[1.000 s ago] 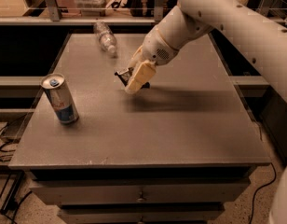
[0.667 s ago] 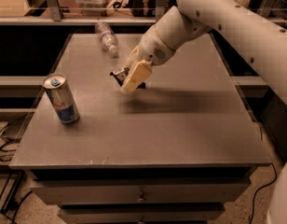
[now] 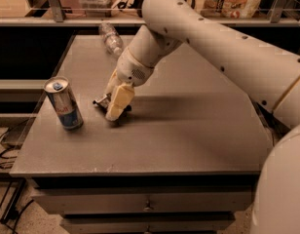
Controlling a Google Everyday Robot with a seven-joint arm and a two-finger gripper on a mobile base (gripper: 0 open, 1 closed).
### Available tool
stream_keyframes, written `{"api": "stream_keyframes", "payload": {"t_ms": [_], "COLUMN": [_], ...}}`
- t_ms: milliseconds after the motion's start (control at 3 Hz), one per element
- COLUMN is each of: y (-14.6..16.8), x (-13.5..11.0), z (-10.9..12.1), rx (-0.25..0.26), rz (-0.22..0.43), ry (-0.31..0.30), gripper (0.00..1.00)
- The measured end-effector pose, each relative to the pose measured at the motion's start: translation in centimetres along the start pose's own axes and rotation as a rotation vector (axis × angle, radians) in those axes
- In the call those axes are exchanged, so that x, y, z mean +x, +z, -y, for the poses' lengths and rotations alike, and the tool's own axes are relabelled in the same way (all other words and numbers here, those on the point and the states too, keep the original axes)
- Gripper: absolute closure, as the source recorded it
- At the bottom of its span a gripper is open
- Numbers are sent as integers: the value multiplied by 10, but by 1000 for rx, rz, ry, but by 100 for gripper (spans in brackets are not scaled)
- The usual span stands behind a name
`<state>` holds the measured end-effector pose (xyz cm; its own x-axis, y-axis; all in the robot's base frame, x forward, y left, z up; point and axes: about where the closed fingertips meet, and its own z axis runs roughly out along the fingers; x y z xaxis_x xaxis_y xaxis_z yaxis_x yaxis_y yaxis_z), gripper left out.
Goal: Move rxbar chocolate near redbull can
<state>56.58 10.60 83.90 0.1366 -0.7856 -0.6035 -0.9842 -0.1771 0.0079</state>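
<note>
The redbull can [image 3: 64,104] stands upright near the table's left edge, silver and blue with a blue pull tab. My gripper [image 3: 112,106] is low over the table just right of the can, fingers pointing down. It is shut on the rxbar chocolate [image 3: 102,102], a small flat black packet whose end sticks out to the left between the cream fingers [image 3: 119,100]. The packet sits at or just above the table surface, a short gap from the can.
A clear plastic bottle [image 3: 111,38] lies on its side at the back of the grey table [image 3: 189,130]. A shelf with boxes runs behind the table. Drawers are below the table's front edge. My arm spans the upper right.
My gripper has moved left and down toward the can, carrying the black packet with it. The can and the bottle have not moved.
</note>
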Motion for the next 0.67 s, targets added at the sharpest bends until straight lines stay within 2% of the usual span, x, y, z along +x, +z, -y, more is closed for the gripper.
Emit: {"api": "stream_keyframes", "payload": {"t_ms": [333,667], "y": [27,24], "x": [-14,-17], "z": [-13,-14], "rx": [-57,-58], "rz": [-15,-15], "ry": [-40,-41], "gripper": [100,82]}}
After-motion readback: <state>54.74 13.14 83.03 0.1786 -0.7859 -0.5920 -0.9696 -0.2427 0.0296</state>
